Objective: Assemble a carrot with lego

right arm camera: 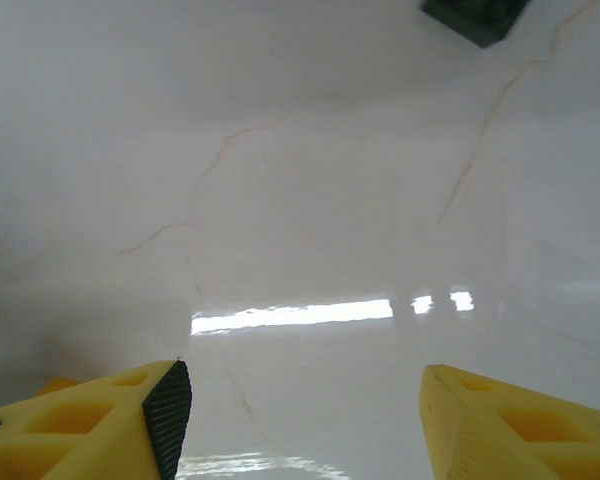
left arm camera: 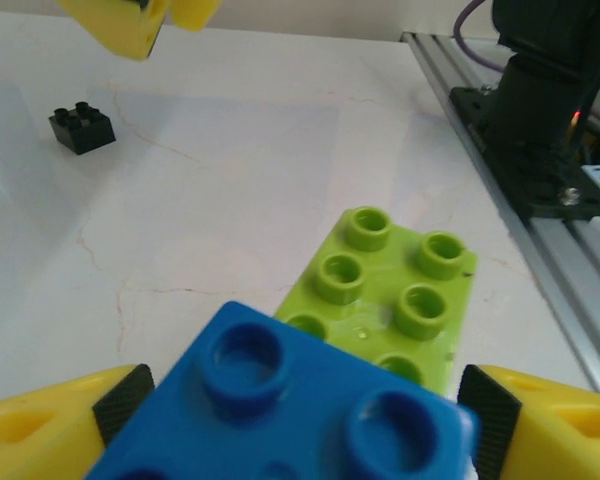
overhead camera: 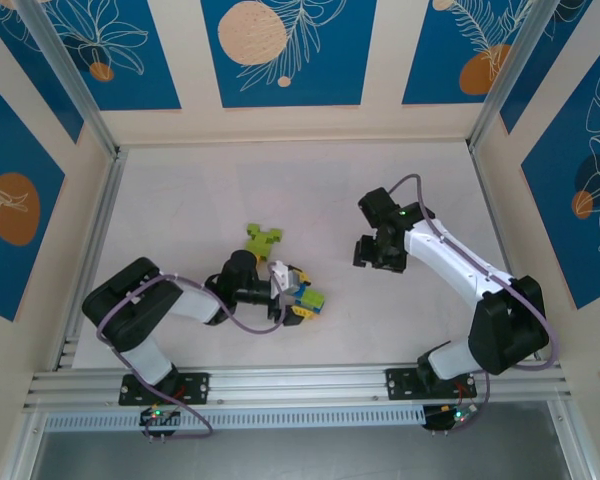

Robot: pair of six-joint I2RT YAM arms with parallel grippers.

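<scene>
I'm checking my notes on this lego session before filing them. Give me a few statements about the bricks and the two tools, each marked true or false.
1. The left tool has a blue brick between its fingers. True.
2. The right tool holds an orange brick. False: its jaws stand open with nothing between them, over bare table.
3. The black brick is stacked on the lime green brick. False: it lies alone on the table, well apart from it.
4. The lime green brick lies studs up, just beyond the blue brick. True.
</scene>
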